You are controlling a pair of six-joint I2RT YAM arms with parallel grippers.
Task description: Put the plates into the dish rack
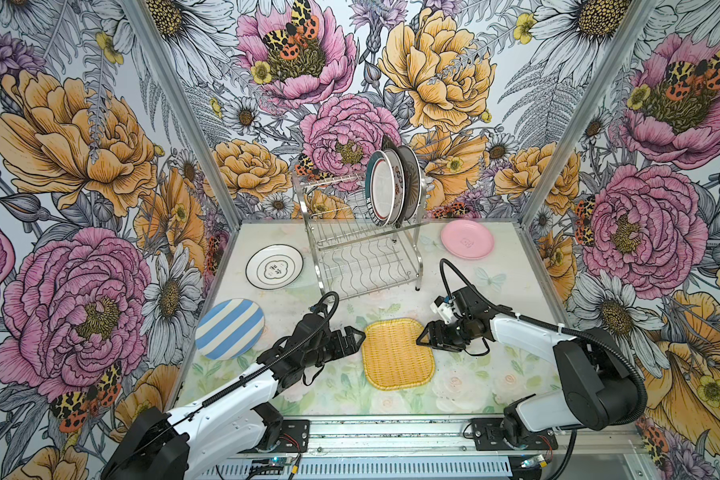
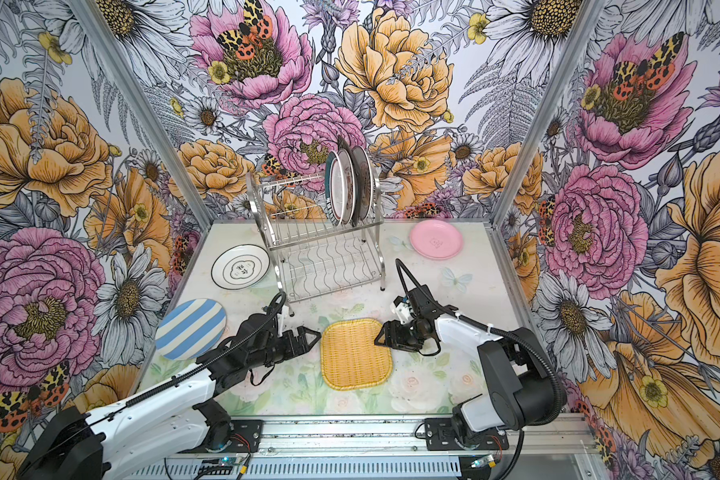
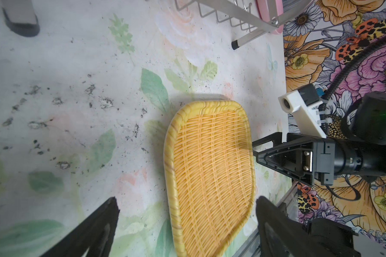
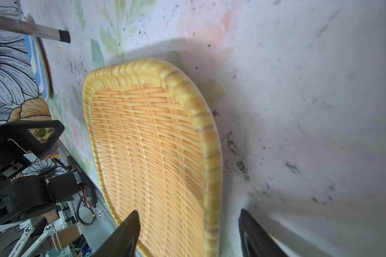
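Note:
The yellow woven-look rectangular plate (image 1: 398, 353) (image 2: 356, 353) lies flat on the table near the front, between my two grippers. At its left edge my left gripper (image 1: 359, 338) (image 3: 187, 204) is open, jaws spanning the plate's near end without touching it. From the right, my right gripper (image 1: 421, 334) (image 4: 188, 213) is open astride the plate's rim (image 4: 210, 155), one finger over the weave and one outside it. The steel dish rack (image 1: 362, 253) (image 2: 321, 253) stands behind, with several round plates (image 1: 391, 187) upright at the right end of its upper tier.
Three more plates lie flat on the table. A white plate with a dark rim (image 1: 274, 266) is left of the rack, a blue-white striped plate (image 1: 229, 328) sits at front left, and a pink plate (image 1: 467, 240) is back right. The rack's lower tier (image 1: 362, 266) holds nothing.

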